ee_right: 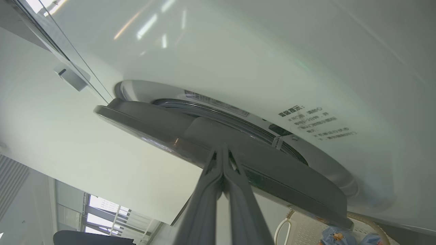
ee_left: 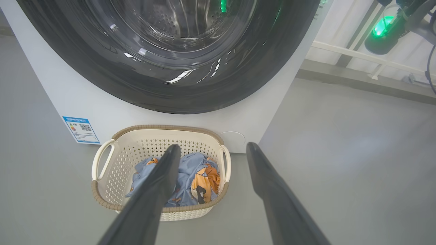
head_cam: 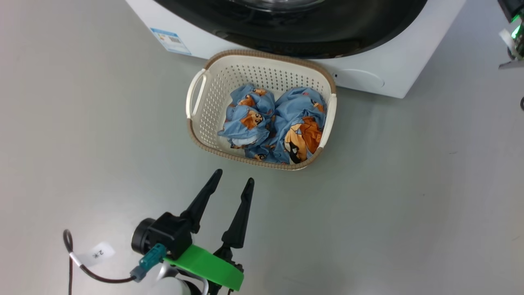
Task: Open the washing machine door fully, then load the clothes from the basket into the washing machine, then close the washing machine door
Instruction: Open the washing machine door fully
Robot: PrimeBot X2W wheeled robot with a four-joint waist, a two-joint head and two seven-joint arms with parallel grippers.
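**While the door (ee_right: pixel 153 124) sits ajar, the clothes (head_cam: pixel 282 123) lie in the basket (head_cam: pixel 206 119)**

The white washing machine (head_cam: pixel 393 61) stands on grey floor (head_cam: pixel 409 205), its black-rimmed door lifted slightly off the front. Just before it sits the cream basket, both blue bundles inside. The left gripper (head_cam: pixel 234 176) hovers wide open near the basket; the right gripper (ee_right: pixel 223 149) has its fingers pressed together, tips at the door's edge.

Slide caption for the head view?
Left gripper, jaws open, hovers short of the basket of clothes in front of the washer.
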